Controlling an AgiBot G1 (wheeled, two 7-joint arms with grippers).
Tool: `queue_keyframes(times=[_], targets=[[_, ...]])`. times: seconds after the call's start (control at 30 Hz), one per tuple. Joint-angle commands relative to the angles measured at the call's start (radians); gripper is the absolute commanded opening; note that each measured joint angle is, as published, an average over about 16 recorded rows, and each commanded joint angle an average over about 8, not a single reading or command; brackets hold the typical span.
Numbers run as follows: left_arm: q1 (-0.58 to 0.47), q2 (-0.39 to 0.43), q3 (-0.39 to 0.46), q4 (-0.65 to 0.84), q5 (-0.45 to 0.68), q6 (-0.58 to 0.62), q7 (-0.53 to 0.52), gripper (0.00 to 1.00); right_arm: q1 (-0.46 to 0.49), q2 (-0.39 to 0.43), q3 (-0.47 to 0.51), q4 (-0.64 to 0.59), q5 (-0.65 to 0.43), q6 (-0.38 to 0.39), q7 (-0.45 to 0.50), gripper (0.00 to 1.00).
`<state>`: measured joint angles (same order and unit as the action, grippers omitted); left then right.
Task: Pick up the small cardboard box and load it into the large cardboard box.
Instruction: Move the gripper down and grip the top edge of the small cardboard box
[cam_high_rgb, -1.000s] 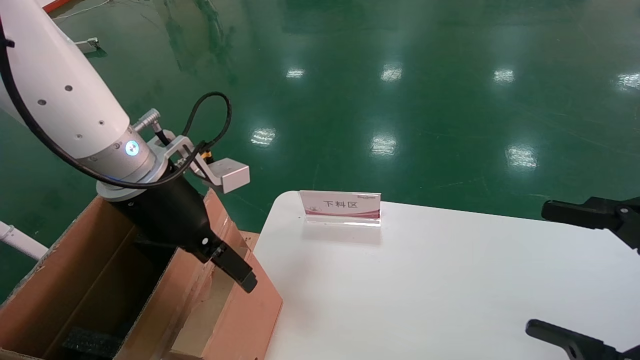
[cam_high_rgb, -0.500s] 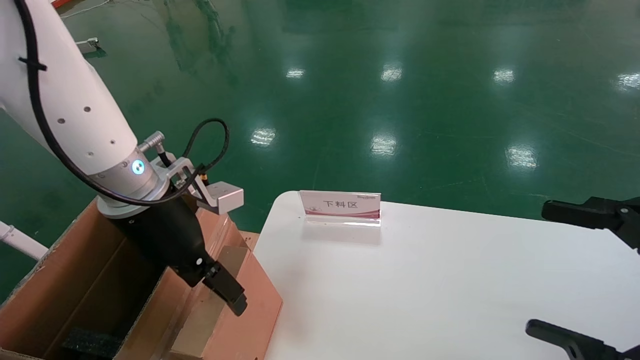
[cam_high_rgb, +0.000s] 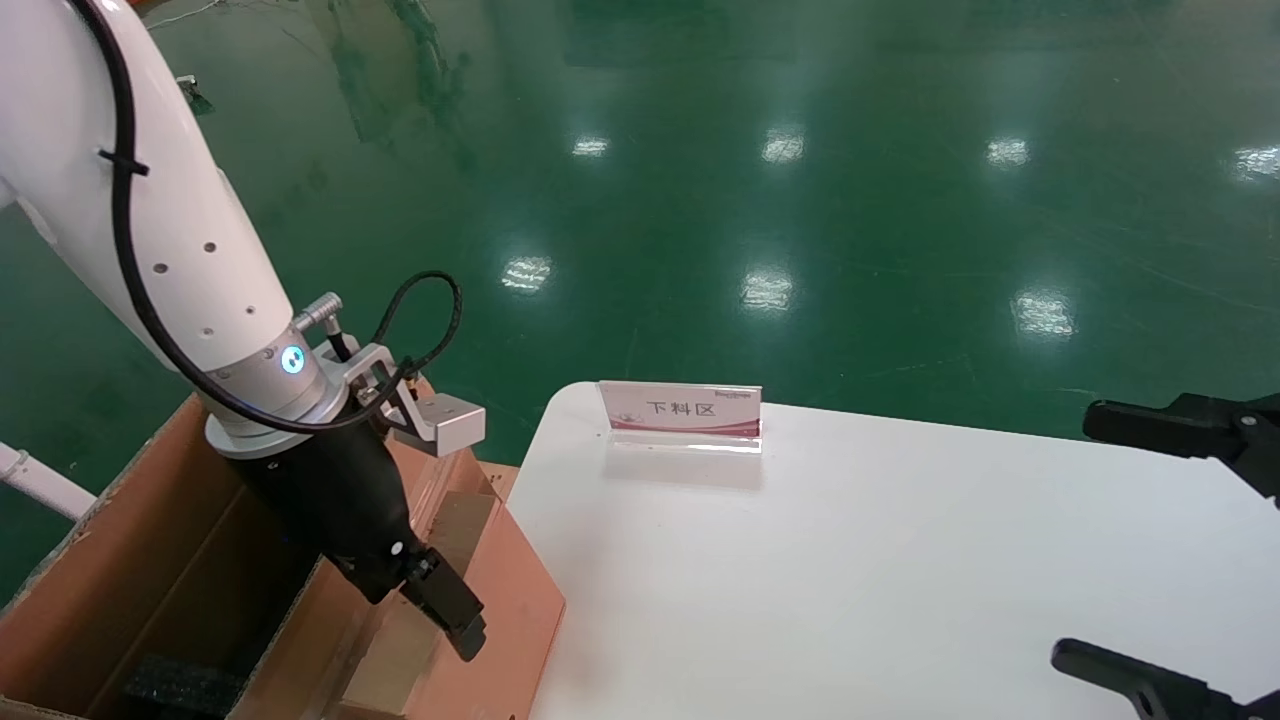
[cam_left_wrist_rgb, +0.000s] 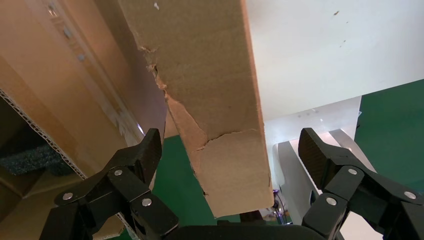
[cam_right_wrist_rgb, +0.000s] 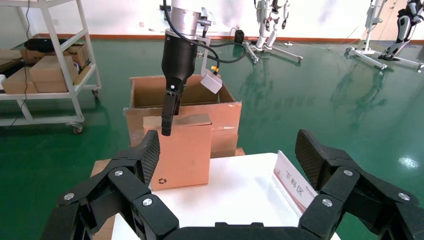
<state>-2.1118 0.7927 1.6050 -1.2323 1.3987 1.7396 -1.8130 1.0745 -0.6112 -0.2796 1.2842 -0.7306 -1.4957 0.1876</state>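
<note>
The left gripper (cam_high_rgb: 455, 615) is reaching down in the lower left of the head view. Its jaws are standing spread wide in the left wrist view, gripping nothing. The small cardboard box (cam_left_wrist_rgb: 215, 100) is showing a tan face with a torn edge that is running up the middle of that frame between the two fingers (cam_left_wrist_rgb: 145, 155), touching neither.

The right gripper (cam_high_rgb: 1072, 535) is hovering at the right edge of the head view above the table (cam_high_rgb: 900, 560). Its jaws are also gaping wide and are holding nothing.

The head view is showing the small cardboard box at the bottom left, standing on the table's end beside the large cardboard box (cam_high_rgb: 150, 540). Black foam (cam_high_rgb: 180, 685) is lying deep inside the large box.

The right wrist view is giving what the others are not. It is facing the small cardboard box (cam_right_wrist_rgb: 182, 150) head on, left of centre, standing upright with a recycling mark at its lower corner. One finger of the left gripper (cam_right_wrist_rgb: 167, 122) is hanging down its front face near the top edge. The large cardboard box (cam_right_wrist_rgb: 150, 92) is sitting just behind it. The small box is resting on the table.

The table is lying white and smooth, carrying a small sign (cam_high_rgb: 680, 408) near its far edge. A glossy green floor (cam_high_rgb: 800, 150) is reflecting ceiling lights. A shelf rack (cam_right_wrist_rgb: 50, 70) with boxes is standing at the upper left of the right wrist view.
</note>
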Motion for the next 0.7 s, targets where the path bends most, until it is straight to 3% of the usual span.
queue_keyframes(times=[0.03,0.47,0.7], targets=[[0.005,0.004,0.006,0.007,0.002,0.000,0.001,1.00,0.000,0.000,0.000,0.000,0.000,0.000,0.000,1.00],[0.017,0.032,0.027,0.023,0.017,-0.002,-0.005,0.98,0.000,0.000,0.000,0.000,0.000,0.000,0.000,1.00],[0.018,0.038,0.030,0.024,0.022,-0.004,-0.006,0.10,0.000,0.000,0.000,0.000,0.000,0.000,0.000,1.00]])
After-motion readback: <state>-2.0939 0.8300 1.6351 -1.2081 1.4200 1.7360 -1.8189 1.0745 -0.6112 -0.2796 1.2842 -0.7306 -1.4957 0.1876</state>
